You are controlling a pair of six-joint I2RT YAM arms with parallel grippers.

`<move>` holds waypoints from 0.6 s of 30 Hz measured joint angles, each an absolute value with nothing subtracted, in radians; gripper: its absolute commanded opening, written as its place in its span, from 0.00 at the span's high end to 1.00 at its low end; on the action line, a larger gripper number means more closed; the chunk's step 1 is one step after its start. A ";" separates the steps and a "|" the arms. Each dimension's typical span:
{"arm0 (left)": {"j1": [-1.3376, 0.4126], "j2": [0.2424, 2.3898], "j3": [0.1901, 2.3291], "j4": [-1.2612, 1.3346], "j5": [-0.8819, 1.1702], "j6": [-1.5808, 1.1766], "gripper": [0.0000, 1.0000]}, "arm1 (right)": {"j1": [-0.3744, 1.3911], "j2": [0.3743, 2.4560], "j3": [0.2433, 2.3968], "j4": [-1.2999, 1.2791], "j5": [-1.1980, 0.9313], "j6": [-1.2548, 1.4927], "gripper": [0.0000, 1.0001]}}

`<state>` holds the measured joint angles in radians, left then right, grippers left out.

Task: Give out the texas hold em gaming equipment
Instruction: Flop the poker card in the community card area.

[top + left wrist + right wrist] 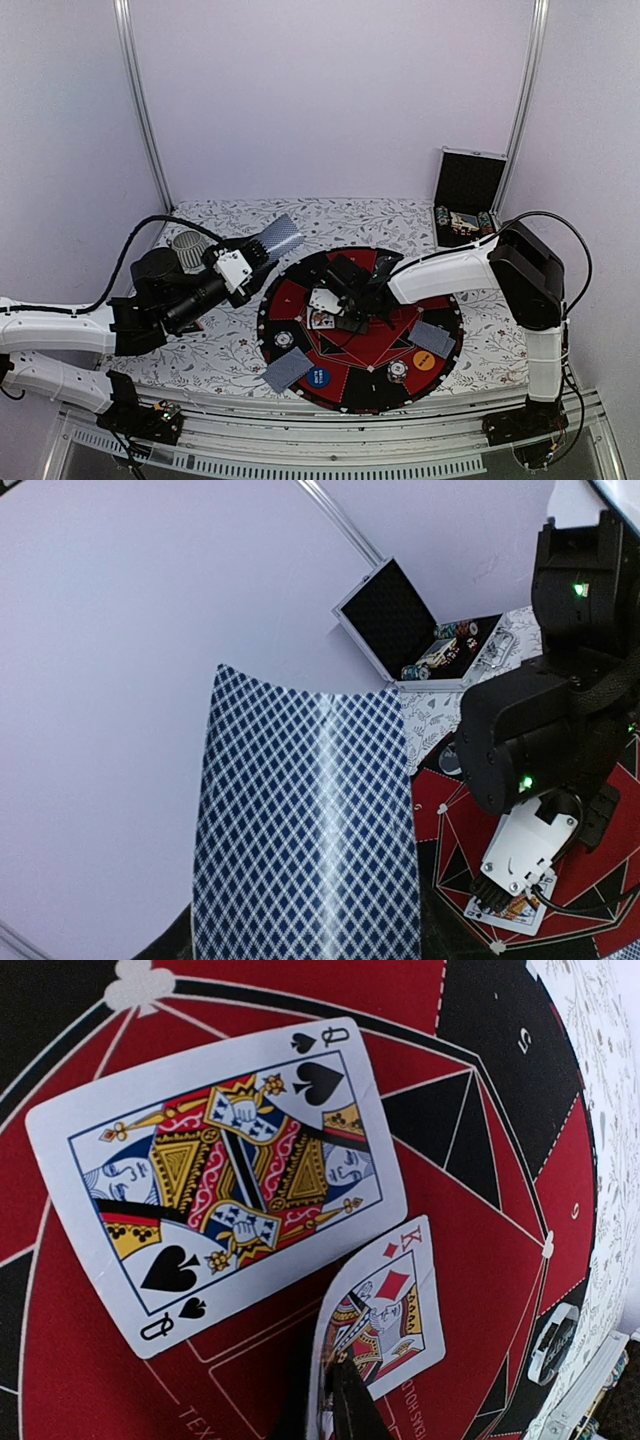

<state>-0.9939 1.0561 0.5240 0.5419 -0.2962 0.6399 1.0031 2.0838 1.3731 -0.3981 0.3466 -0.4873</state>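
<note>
My left gripper (256,254) is raised over the table's left side, holding a blue-checked playing card (305,820) that hides its fingers in the left wrist view. Low over the middle of the round poker mat (290,300), my right gripper (335,1405) pinches the lower end of a face-up king of diamonds (392,1305). A queen of spades (220,1175) lies face up right beside it. Two face-down cards (288,369) (432,338) rest on the mat's near part. A blue marker disc (318,378), an orange disc (424,361) and two chips (284,339) (397,369) also lie there.
A ribbed grey cup (187,247) stands behind my left arm. An open black case (466,198) with more chips sits at the back right corner. Metal frame posts rise at both back corners, and the flower-patterned cloth (230,345) covers the table.
</note>
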 measured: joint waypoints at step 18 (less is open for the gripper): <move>-0.994 1.056 0.524 0.542 -0.293 0.639 0.49 | 1.032 2.054 1.354 -0.403 0.339 -0.493 0.57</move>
<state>-0.9939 1.0561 0.5240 0.5419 -0.2928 0.6388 1.0317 2.0537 1.3544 -0.4026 0.3389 -0.4927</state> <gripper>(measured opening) 0.512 0.396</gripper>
